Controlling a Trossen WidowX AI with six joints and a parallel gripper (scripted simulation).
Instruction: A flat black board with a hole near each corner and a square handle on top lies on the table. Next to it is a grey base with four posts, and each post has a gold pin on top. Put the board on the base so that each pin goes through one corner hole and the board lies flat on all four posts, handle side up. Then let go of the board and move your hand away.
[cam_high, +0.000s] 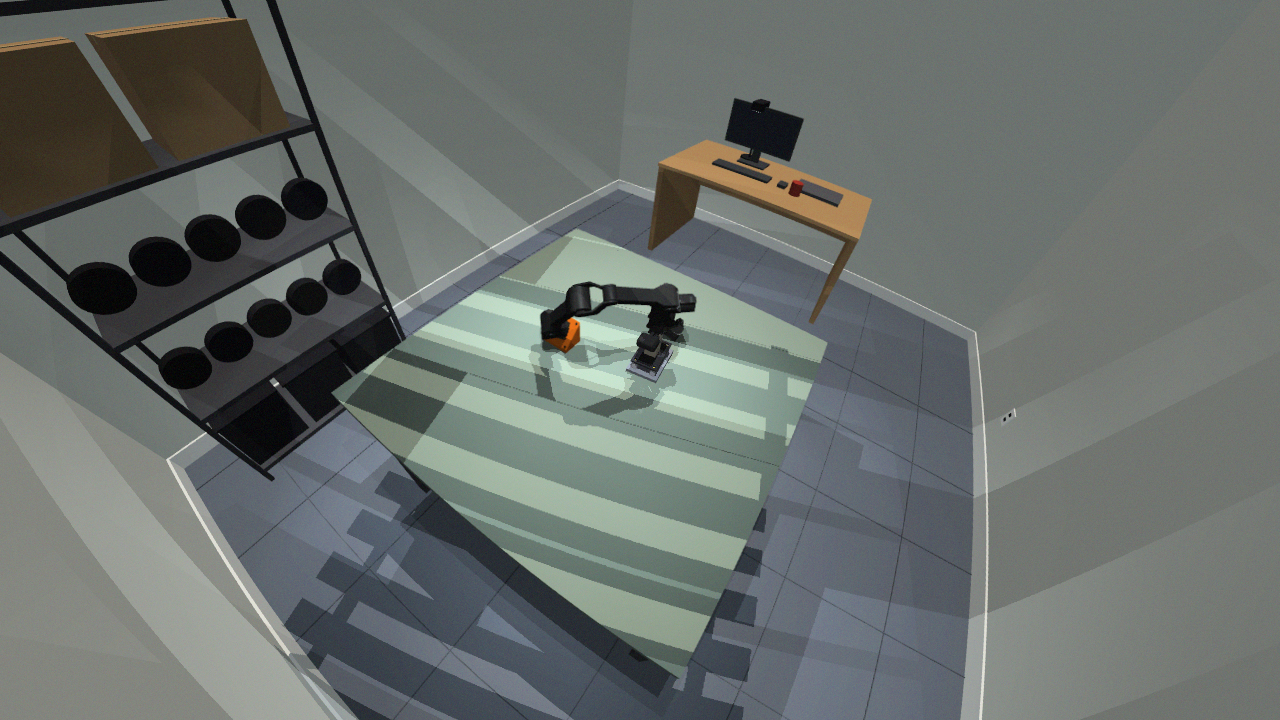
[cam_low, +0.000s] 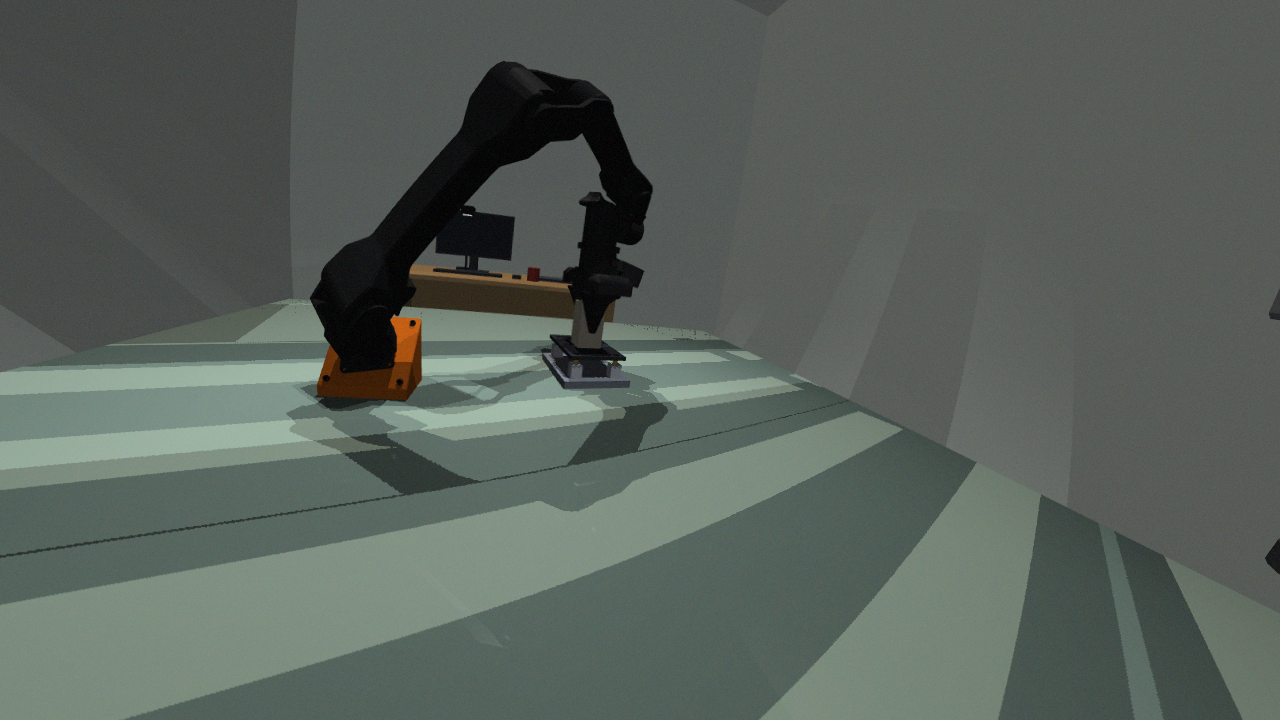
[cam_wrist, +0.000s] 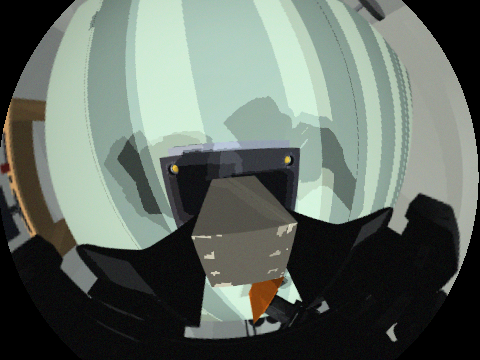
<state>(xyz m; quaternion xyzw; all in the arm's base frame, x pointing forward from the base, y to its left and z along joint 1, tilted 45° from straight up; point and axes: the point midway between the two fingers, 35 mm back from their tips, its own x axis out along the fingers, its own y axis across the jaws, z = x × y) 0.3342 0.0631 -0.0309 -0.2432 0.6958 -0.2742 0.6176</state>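
The black board (cam_low: 565, 342) (cam_wrist: 190, 192) sits level over the grey base (cam_low: 595, 383) (cam_wrist: 267, 144) (cam_high: 642, 374), handle side up. In the wrist view a gold pin (cam_wrist: 174, 169) shows in the far left hole and another pin (cam_wrist: 288, 160) in the far right hole. The two near holes are hidden. In the exterior view a little gold shows between the board's front edge and the post tops, so the board appears slightly above them. My gripper (cam_low: 588, 329) (cam_wrist: 238, 210) is shut on the board's square grey handle (cam_low: 580, 334) (cam_wrist: 242, 255), one finger against each side.
The arm's orange mount (cam_high: 564, 335) (cam_low: 407, 362) stands on the green table (cam_high: 581, 501) (cam_low: 358, 626), to the left of the base. A wooden desk (cam_high: 769, 192) with a monitor and a black shelf rack (cam_high: 214, 313) stand away from the table.
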